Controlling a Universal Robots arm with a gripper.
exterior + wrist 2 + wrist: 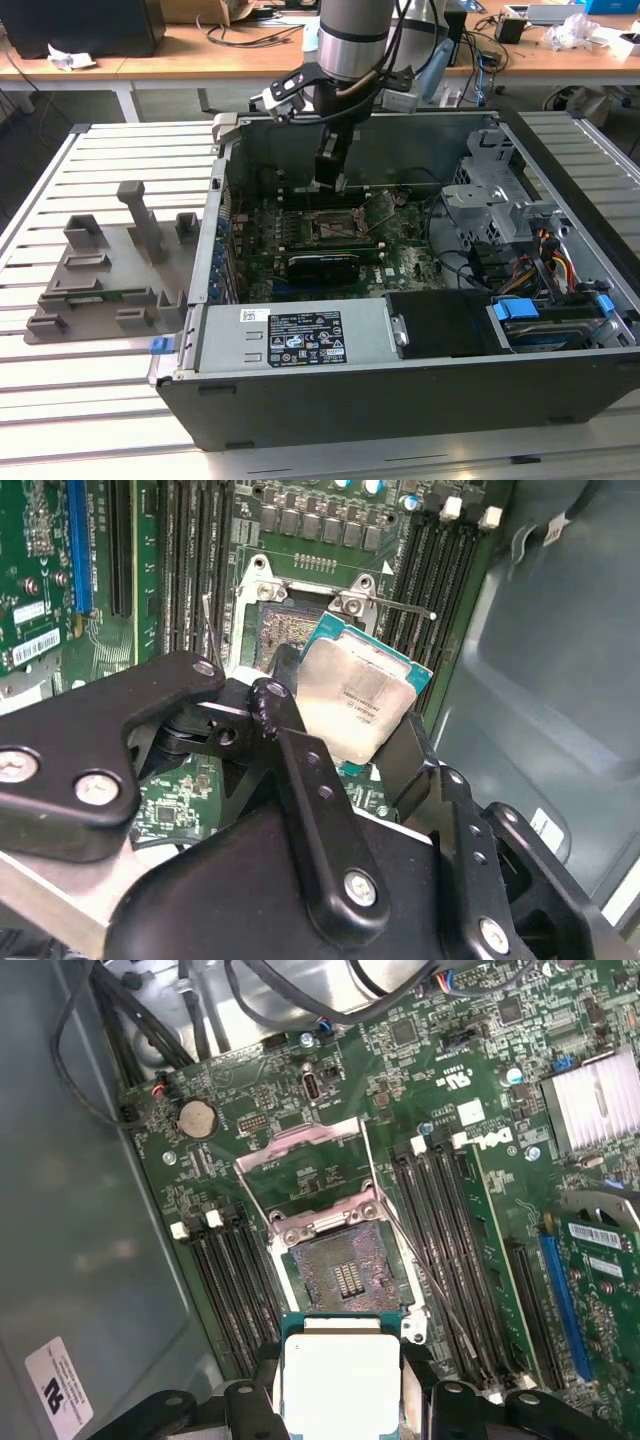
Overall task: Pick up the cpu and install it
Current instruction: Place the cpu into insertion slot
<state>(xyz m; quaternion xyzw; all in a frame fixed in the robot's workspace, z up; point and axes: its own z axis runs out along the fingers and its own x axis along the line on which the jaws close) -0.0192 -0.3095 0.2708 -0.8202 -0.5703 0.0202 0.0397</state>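
The cpu (355,702) is held near the open socket (345,1272).
Its edges are clamped by the pincer (330,172) and it is held flat, presumably to match the socket.

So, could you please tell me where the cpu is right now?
The cpu is gripped in the gripper, held over the motherboard right next to the open socket, between the two banks of memory slots.

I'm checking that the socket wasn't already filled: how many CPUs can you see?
1. The cpu is clamped in the gripper, over the board by the open, bare socket. Parts of the case are hidden, so another could be out of sight.
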